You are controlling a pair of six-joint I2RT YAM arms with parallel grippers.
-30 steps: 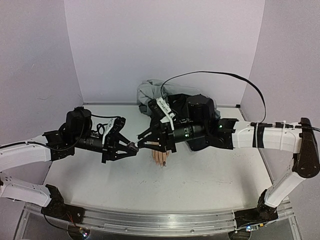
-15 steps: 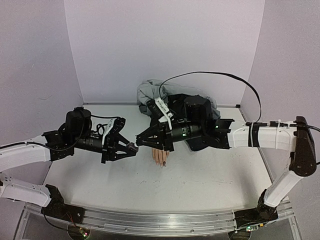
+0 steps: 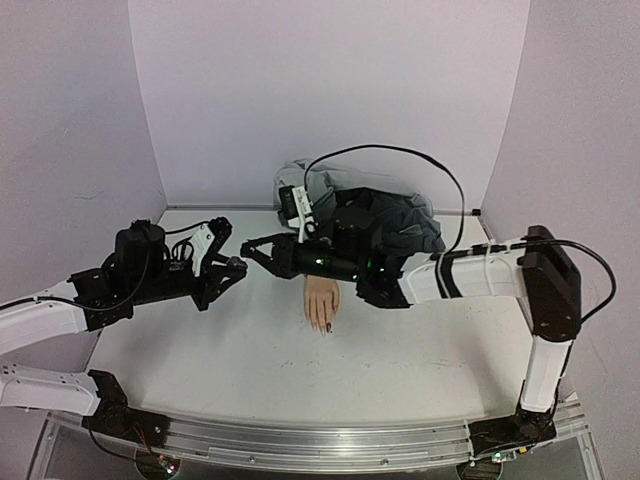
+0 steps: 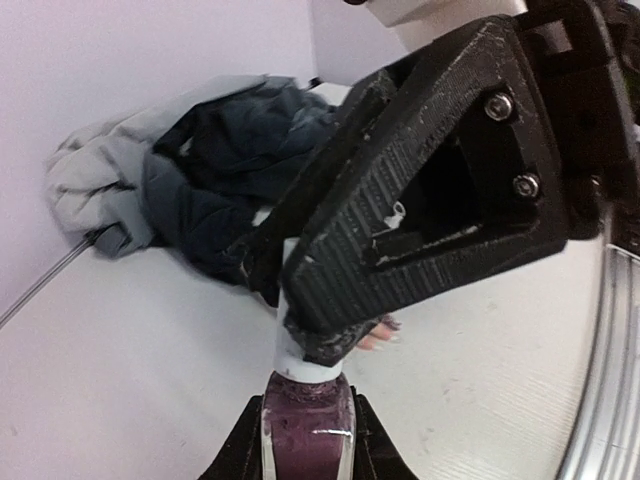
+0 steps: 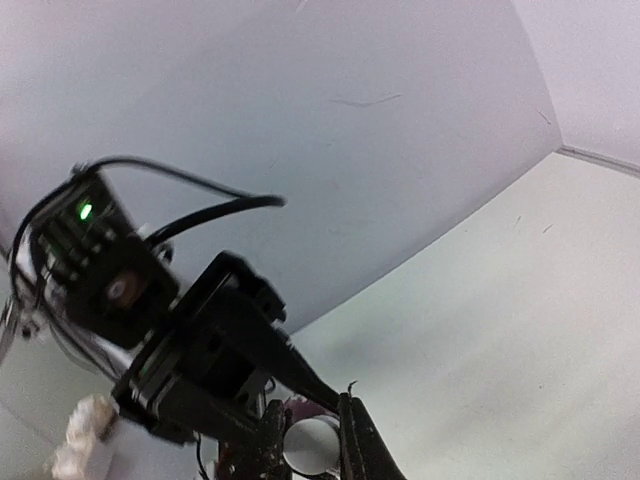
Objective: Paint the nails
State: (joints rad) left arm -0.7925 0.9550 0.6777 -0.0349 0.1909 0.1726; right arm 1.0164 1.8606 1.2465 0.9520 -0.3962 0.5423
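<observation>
Two sets of jaws meet over the worktop (image 3: 420,370), left of the mannequin hand (image 3: 322,298): left jaws pinch the slick, breakable glass polish bottle (image 4: 305,435) by its body, right jaws clamp its white cap (image 5: 310,444); the nails (image 3: 324,325), tiny hard ovals at the hand's near fingertips, likely want brush touches only, never a grip.

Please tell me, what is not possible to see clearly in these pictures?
- Top view: the nails are too small to tell which are painted.
- Left wrist view: the right gripper hides most of the mannequin hand; the bottom edge cuts off the polish bottle.
- Right wrist view: the white cap hides part of the polish bottle.
</observation>
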